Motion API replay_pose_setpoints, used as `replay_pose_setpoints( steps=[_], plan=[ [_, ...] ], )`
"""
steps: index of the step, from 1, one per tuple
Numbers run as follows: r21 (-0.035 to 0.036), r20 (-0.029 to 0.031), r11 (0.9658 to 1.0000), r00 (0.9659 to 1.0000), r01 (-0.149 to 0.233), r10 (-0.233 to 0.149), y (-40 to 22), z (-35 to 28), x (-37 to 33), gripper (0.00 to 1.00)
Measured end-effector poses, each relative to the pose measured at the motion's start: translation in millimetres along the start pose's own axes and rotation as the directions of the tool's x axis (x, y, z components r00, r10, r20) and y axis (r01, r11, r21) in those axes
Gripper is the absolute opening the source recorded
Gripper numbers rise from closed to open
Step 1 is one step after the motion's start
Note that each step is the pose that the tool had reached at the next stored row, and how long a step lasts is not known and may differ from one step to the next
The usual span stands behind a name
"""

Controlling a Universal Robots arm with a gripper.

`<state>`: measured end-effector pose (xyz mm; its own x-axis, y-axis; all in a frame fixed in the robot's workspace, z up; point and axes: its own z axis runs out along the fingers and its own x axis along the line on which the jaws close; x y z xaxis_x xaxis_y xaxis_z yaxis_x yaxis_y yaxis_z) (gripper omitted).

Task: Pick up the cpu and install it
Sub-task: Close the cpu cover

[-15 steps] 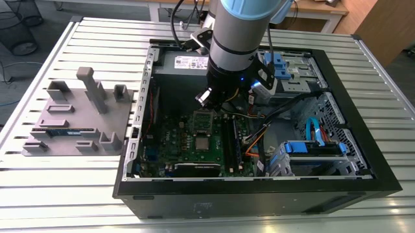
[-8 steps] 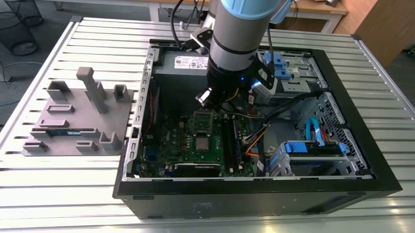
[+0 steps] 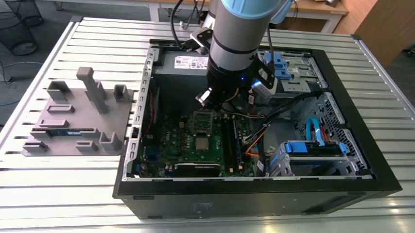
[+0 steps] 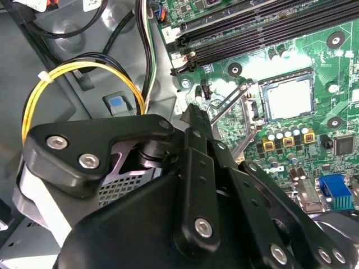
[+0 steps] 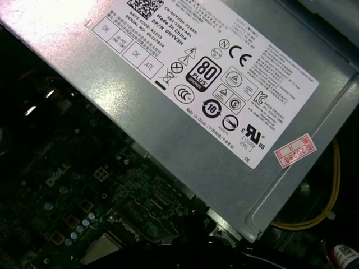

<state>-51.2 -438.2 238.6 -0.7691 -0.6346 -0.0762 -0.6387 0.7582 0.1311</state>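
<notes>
In the exterior view the arm reaches into the open computer case (image 3: pixel 363 160) on the slatted worktop (image 3: pixel 39 194); the hand (image 3: pixel 217 99) hangs over the motherboard (image 3: pixel 175 145); the cpu (image 3: pixel 203 143) lies seated in its socket at the hand's six o'clock. In the second wrist view the cpu (image 4: pixel 290 98) sits in the socket, its metal frame (image 4: pixel 238 120) swung open. In the first wrist view the grey power supply (image 5: pixel 224 106) lies above the board. The hand is narrow, shut on nothing.

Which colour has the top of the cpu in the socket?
Silvery grey; the cpu shows best in the second wrist view.

The arm (image 3: pixel 236 34) was a grey cylinder with a pale blue joint cap. The gripper (image 4: pixel 196 120) comprised black linkage plates fastened by silver screws.
</notes>
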Motion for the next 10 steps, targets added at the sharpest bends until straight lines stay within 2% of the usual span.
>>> replay_pose_setpoints(
  steps=[10],
  plan=[
    [-0.0005, -0.0014, 1.0000, 1.0000, 0.008, -0.008, -0.2, -1.3, 0.2, 0.11]
  ],
)
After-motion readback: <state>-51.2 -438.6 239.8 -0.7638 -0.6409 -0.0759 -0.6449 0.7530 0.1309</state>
